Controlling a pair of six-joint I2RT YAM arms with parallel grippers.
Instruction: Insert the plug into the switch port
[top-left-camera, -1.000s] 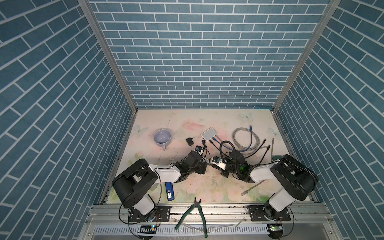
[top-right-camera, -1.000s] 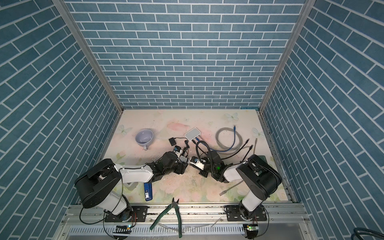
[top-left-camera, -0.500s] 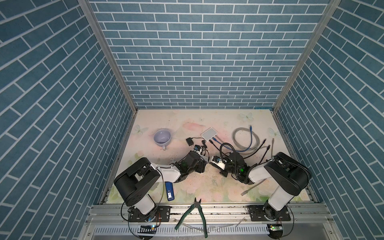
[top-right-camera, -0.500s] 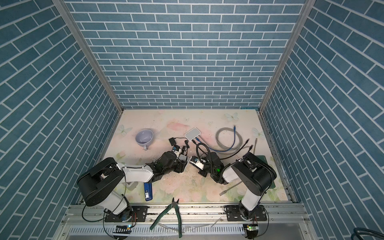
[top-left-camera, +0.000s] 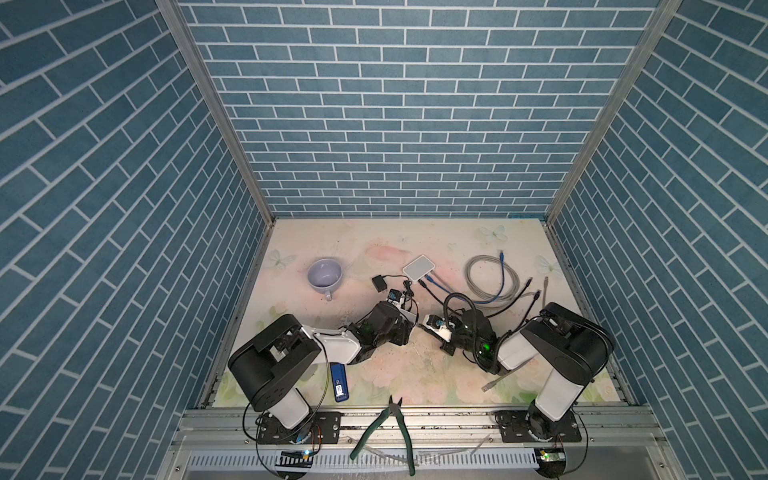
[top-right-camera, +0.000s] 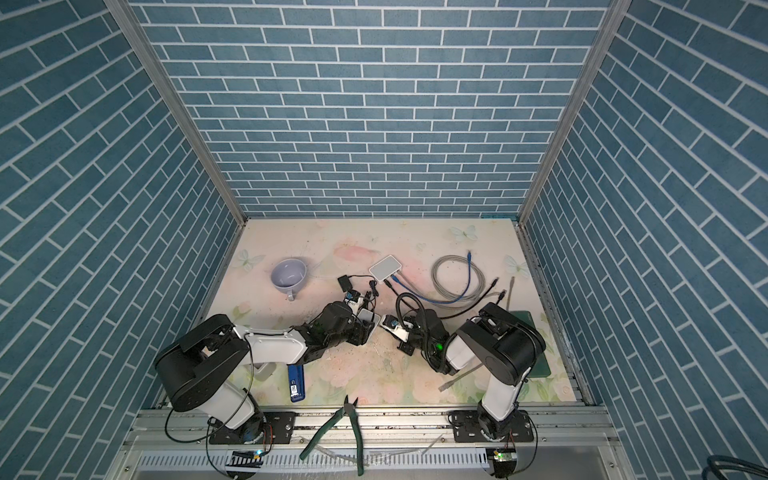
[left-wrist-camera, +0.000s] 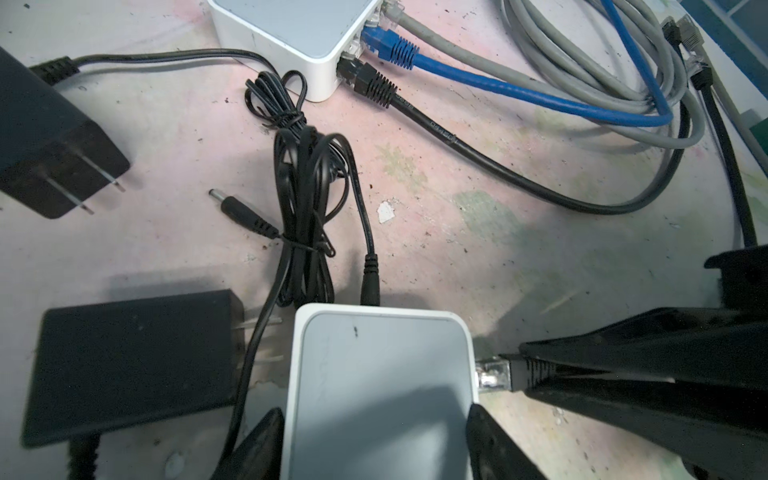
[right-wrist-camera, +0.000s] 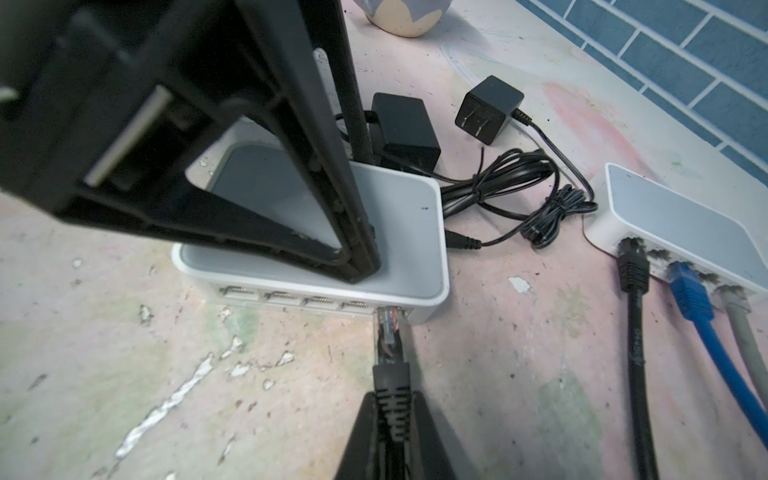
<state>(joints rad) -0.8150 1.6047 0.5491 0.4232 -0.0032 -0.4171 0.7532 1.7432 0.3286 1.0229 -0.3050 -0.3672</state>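
A white switch (left-wrist-camera: 382, 374) lies flat with my left gripper (left-wrist-camera: 374, 409) shut on its two sides; it shows in both top views (top-left-camera: 409, 318) (top-right-camera: 370, 319). Its row of ports (right-wrist-camera: 291, 297) faces the right arm. My right gripper (right-wrist-camera: 392, 399) is shut on the black ribbed boot of the plug (right-wrist-camera: 390, 374). The plug's clear tip (right-wrist-camera: 388, 324) sits at the mouth of the end port, near the switch's corner. How deep it is in cannot be told. The left wrist view shows the same clear tip (left-wrist-camera: 492, 374) touching the switch's side.
A second white switch (top-left-camera: 419, 267) stands further back with black, blue and grey cables plugged in. Two black power adapters (left-wrist-camera: 124, 361) (left-wrist-camera: 50, 153) and a bundled black cord (left-wrist-camera: 307, 199) lie beside the held switch. Also present: a mug (top-left-camera: 325, 274), coiled cables (top-left-camera: 492, 278), a blue stick (top-left-camera: 339, 380), pliers (top-left-camera: 390, 432).
My left gripper's jaws have narrowed onto the switch. The right arm has shifted a little to the left with the plug.
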